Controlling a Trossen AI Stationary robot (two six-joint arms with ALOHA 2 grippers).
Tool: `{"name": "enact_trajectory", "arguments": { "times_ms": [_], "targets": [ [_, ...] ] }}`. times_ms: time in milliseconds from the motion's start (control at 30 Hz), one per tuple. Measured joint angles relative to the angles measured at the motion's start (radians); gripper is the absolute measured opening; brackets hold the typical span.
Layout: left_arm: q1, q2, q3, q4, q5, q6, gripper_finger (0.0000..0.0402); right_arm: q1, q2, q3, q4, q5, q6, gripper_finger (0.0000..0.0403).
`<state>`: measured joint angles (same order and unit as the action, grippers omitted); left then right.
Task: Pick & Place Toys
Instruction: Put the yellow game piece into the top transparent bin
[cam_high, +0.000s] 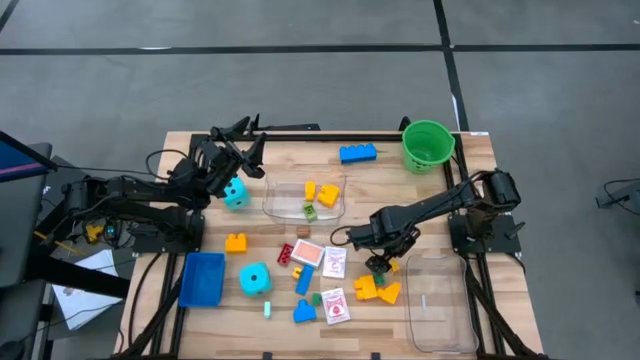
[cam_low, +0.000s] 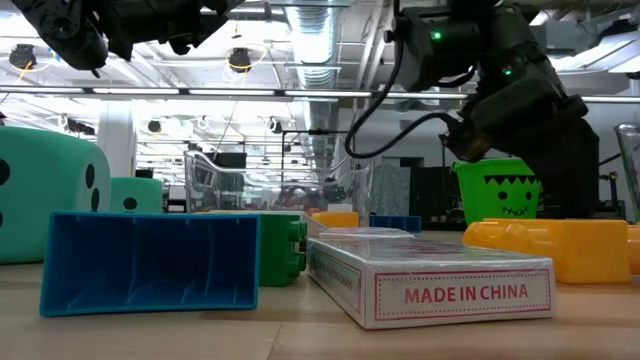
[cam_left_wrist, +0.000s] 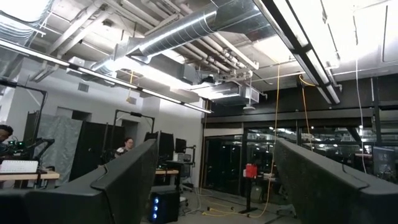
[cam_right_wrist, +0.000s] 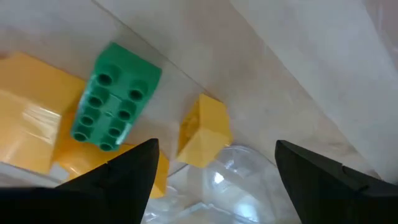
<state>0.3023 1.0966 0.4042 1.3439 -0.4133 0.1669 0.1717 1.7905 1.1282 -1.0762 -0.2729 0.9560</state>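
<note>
The right gripper (cam_right_wrist: 214, 163), fingers spread and empty, hovers over a small yellow brick: light, rigid, slippery; best pinched across its flat sides.

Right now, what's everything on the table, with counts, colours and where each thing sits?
Dice: two, teal; one by the left gripper, one beside the tray.
Tray: one, blue, front left.
Tubs: two, clear; one at centre with yellow and green bricks inside, one front right.
Bucket: one, green, back right.
Long brick: one, blue, back centre.
Orange brick: one, left of centre.
Yellow bricks: a cluster under the right gripper, a green brick beside them.
Cards: at least three, white and red, front centre, small blue, red and green bricks among them.
Left gripper: open, raised at back left.
Right gripper: open, low over the yellow bricks.
</note>
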Motion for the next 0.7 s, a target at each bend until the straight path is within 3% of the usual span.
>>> {"name": "enact_trajectory", "arguments": {
  "times_ms": [700],
  "targets": [
    [0.000,0.000,0.000,0.000,0.000,-0.001,0.0315,0.037,-0.001,-0.020,0.051,0.012,0.040,0.0285]
  ]
}}
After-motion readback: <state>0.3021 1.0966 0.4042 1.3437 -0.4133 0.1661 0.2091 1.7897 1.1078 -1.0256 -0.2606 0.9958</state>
